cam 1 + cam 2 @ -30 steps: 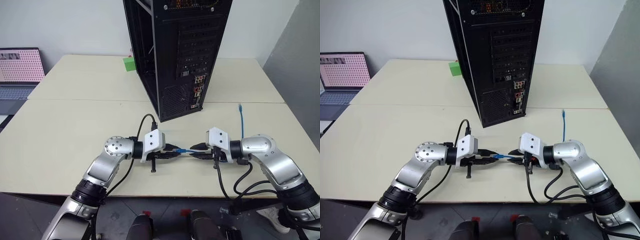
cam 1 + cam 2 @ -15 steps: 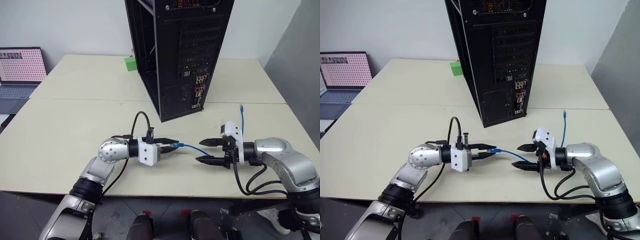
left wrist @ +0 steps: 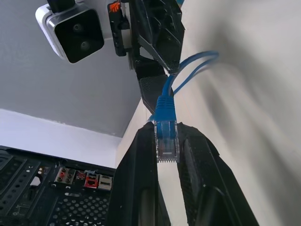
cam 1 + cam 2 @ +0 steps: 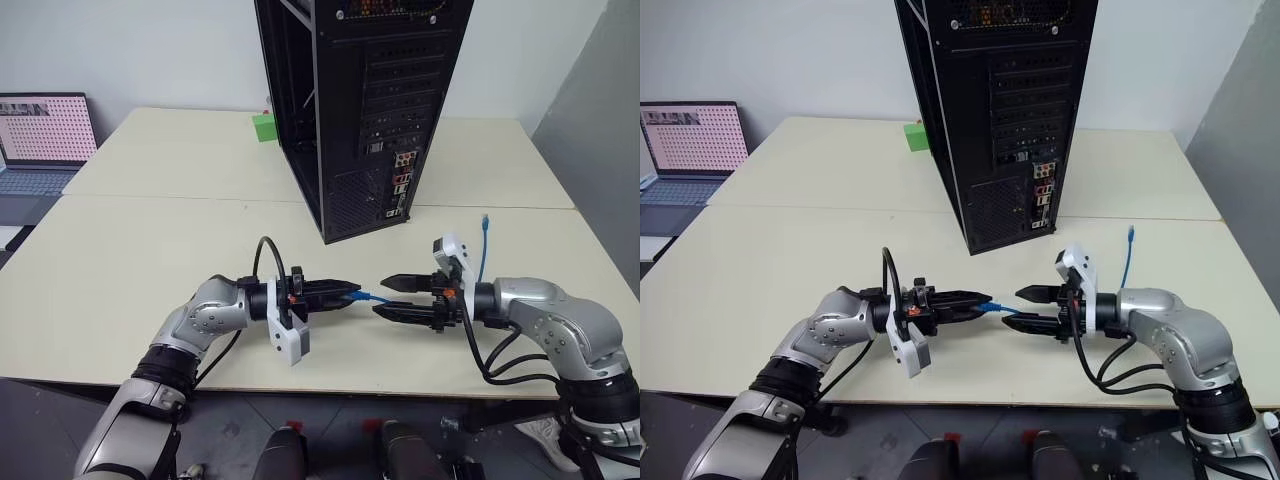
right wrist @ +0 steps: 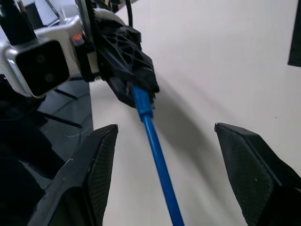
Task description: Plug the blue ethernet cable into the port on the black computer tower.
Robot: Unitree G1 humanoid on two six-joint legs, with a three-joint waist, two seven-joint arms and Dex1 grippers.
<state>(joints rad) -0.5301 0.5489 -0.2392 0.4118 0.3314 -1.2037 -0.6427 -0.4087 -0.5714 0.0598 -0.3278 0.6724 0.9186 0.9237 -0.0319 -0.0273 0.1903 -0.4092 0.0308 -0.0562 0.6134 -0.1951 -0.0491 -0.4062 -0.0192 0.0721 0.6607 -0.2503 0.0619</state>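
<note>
Left gripper (image 4: 345,291) has its jaws clamped on the blue ethernet cable (image 3: 165,123) plug, right gripper (image 4: 390,297) jaws wide and empty around the cord, so I'd line the plug squarely with the port (image 4: 398,180) on the black computer tower (image 4: 370,100).

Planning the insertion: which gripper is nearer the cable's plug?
Left. The left gripper is shut on the plug of the blue ethernet cable; the right gripper faces it, open around the cord.

Table (image 4: 150,260), laptop, green block
An open laptop (image 4: 45,140) sits just off the table's far left edge; a small green block (image 4: 264,126) rests on the table's far side.
</note>
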